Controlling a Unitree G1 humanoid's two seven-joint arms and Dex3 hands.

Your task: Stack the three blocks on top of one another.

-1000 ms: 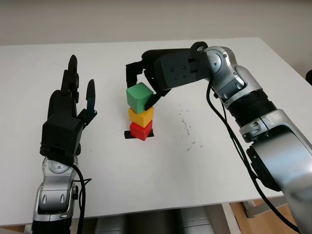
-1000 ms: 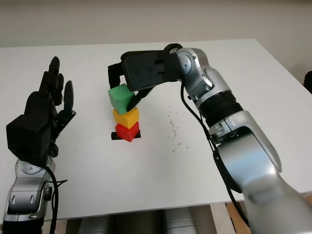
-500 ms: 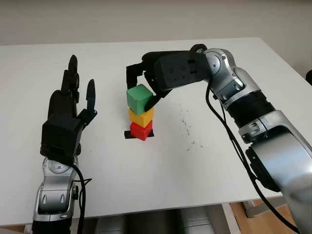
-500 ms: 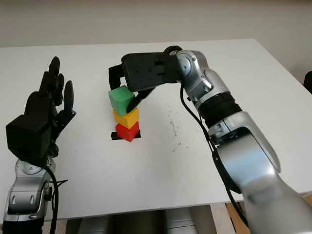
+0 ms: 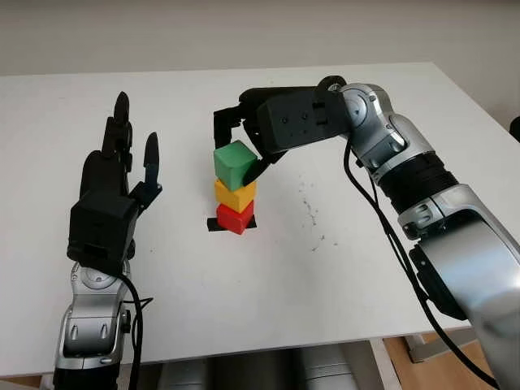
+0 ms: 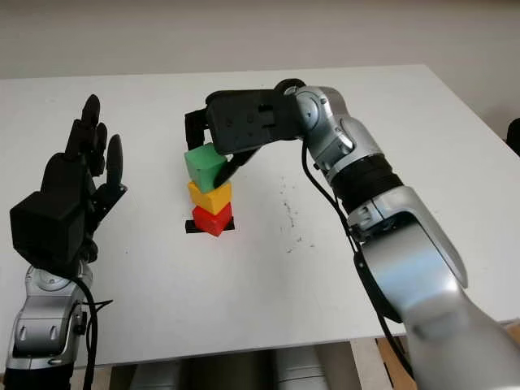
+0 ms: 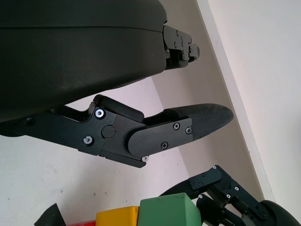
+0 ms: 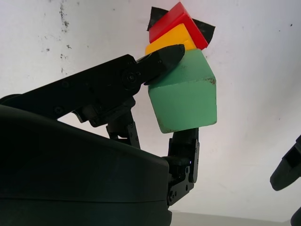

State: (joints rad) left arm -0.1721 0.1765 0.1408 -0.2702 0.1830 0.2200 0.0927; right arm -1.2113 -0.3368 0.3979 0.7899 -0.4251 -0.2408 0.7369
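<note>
Right wrist view is showing the right hand (image 8: 176, 94) pinching the green block (image 8: 184, 96) by opposite side faces, holding it tilted over the yellow block (image 5: 236, 195), which is sitting on the red block (image 5: 235, 218) at a black tape mark (image 5: 213, 225) on the white table (image 5: 341, 268). These blocks are looking rigid, light and smooth-faced, so a side-face grip seems right, though the tower is likely tipping easily if nudged. Off to the side, the left hand (image 5: 110, 191) is hanging open above the table, holding nothing.

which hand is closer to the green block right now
Right. The right hand is at the green block, fingers gripping it atop the yellow block. The left hand is open, raised well off to the stack's side.
</note>
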